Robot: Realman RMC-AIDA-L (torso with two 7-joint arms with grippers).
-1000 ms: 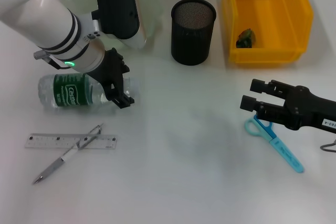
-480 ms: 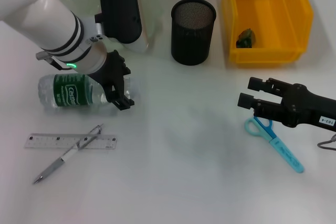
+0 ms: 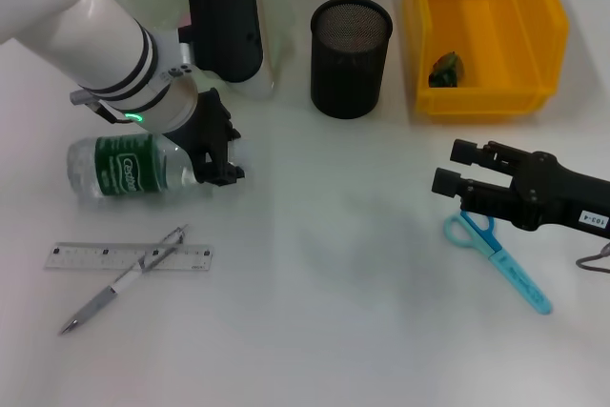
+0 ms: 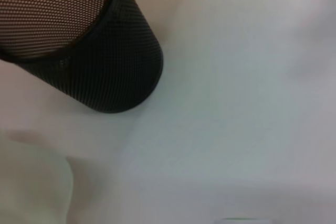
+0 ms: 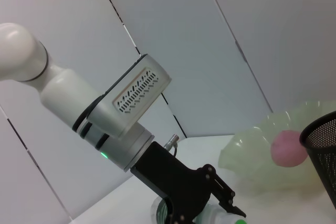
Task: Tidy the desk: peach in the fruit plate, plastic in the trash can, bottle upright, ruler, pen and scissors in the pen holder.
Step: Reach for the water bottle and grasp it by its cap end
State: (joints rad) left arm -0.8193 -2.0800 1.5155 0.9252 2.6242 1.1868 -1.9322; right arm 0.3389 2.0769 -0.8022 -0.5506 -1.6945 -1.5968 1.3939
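The clear plastic bottle (image 3: 129, 167) lies on its side near the desk's left edge, long axis along that edge's crosswise line, neck rightward. The left gripper (image 3: 221, 150) clenches its neck. The right gripper (image 3: 456, 173), fingers parted, hovers beside the blue scissors (image 3: 496, 259).

I'm counting one water bottle (image 3: 124, 168), one ruler (image 3: 91, 256), one pen (image 3: 122, 280), one pair of scissors (image 3: 498, 259) (blue-handled), one mesh pen holder (image 3: 351, 57), one yellow bin (image 3: 482, 30), one fruit plate (image 3: 276, 21), one peach (image 5: 288, 148).

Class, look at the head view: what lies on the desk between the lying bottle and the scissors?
Nothing: in the head view the desk between the bottle and the scissors is bare white surface.
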